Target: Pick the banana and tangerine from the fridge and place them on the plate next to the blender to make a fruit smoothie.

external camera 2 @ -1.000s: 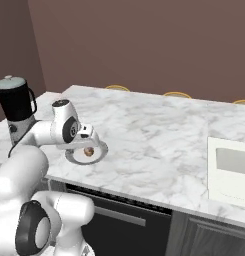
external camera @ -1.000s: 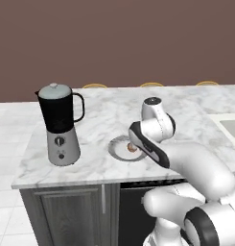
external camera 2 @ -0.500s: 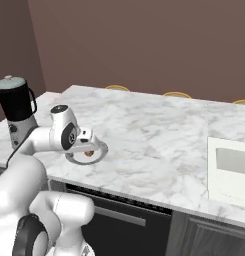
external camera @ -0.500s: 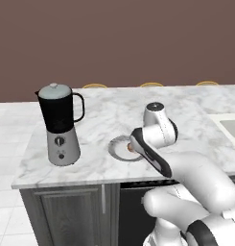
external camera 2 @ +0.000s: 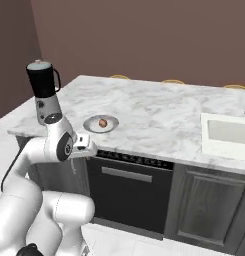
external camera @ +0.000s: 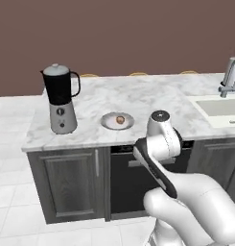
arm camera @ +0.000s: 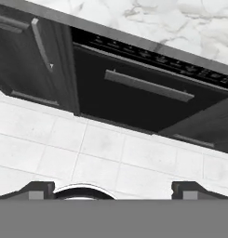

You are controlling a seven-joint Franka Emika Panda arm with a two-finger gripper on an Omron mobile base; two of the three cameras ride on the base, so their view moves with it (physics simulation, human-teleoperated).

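Left base view, catalogued from the largest item down. We recorded a marble-topped counter (external camera: pixel 147 98) running the width of the scene, over dark grey cabinets (external camera: pixel 68 182) and a black dishwasher (external camera: pixel 121 185) with a bar handle. At the counter's right end we noted a pale sink (external camera: pixel 219 108) with a metal tap (external camera: pixel 229 74) behind it. The white arm (external camera: pixel 159 144) rose from the lower right, its hand held in front of the dishwasher, above the counter's height.

Next we listed the blender (external camera: pixel 60 98), upright near the counter's left end: black jar, pale lid, silver base. The plate (external camera: pixel 117 120) lay just to its right, near the front edge and apart from the base. On the plate we found one small round orange-brown fruit, the tangerine (external camera: pixel 120 119), sitting about at its centre. We could not find the banana or the fridge in these pictures.

In the right base view the same plate (external camera 2: pixel 101 123) and tangerine (external camera 2: pixel 102 122) lay beside the blender (external camera 2: pixel 44 92).

Smallest entry: the gripper (arm camera: pixel 113 188). In the hand view its two dark finger tips (arm camera: pixel 38 189) stood spread wide, with nothing between them, and pointed at the dishwasher door (arm camera: pixel 143 100) and the tiled floor (arm camera: pixel 87 153).
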